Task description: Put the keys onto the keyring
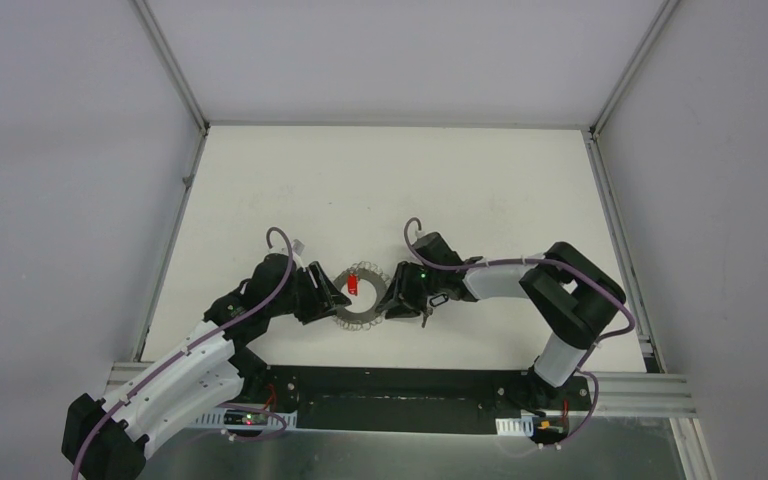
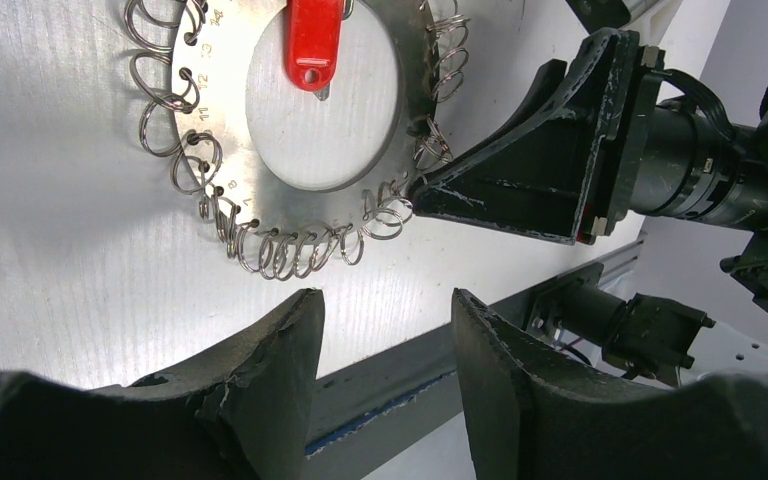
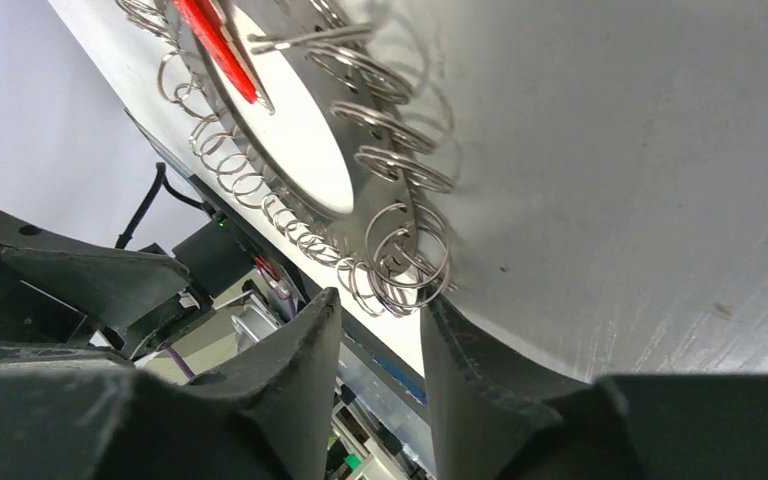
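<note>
The keyring [image 1: 360, 322], a silvery-grey disc ring fringed with wire loops, lies flat on the white table between my two grippers. A red-headed key [image 1: 353, 284] rests over its far part, across the centre hole. I cannot make out the small silver key. My left gripper [image 1: 330, 300] is at the ring's left edge, open and empty; in the left wrist view [image 2: 385, 300] its jaws stand apart just short of the ring [image 2: 228, 160] and the red key [image 2: 312, 45]. My right gripper [image 1: 393, 300] is open at the ring's right edge; in the right wrist view [image 3: 380, 300] the rim loops [image 3: 405, 265] lie at its fingertips, unclamped.
A metal rail [image 1: 410, 385] runs along the table's near edge, close behind both grippers. Grey enclosure walls stand on the left, the right and at the back. The right gripper's black finger [image 2: 520, 175] touches the ring's rim in the left wrist view.
</note>
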Controlling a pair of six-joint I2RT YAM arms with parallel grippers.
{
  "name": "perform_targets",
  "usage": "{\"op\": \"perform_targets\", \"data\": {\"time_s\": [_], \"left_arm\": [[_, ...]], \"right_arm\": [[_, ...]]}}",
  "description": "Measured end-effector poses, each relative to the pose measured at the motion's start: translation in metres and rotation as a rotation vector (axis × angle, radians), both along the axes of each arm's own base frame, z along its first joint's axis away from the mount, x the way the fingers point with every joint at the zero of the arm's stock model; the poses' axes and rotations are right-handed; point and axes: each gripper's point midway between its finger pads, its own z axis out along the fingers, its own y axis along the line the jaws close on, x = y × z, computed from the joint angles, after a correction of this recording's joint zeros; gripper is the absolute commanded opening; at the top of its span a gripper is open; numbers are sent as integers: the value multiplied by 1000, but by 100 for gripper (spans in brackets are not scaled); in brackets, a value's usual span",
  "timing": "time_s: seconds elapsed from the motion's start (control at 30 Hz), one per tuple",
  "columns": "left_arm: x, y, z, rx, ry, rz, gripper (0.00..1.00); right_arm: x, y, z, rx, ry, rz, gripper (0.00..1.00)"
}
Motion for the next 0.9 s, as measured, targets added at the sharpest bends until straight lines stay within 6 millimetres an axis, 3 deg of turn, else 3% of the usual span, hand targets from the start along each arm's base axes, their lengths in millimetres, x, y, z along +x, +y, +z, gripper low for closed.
{"op": "perform_targets", "data": {"time_s": [0.17, 0.43, 0.67, 0.9], "left_arm": [[0, 0, 0, 0, 0, 0, 51], [-1, 0, -2, 1, 4, 0, 51], [-1, 0, -2, 0, 0, -2, 51], [0, 1, 1, 17, -47, -38, 53]], "right_arm": [[6, 1, 2, 11, -13, -16, 30], [16, -6, -7, -22, -18, -65, 0], [21, -8, -6, -60, -36, -51, 0], [23, -14, 11, -129, -148, 130, 0]]}}
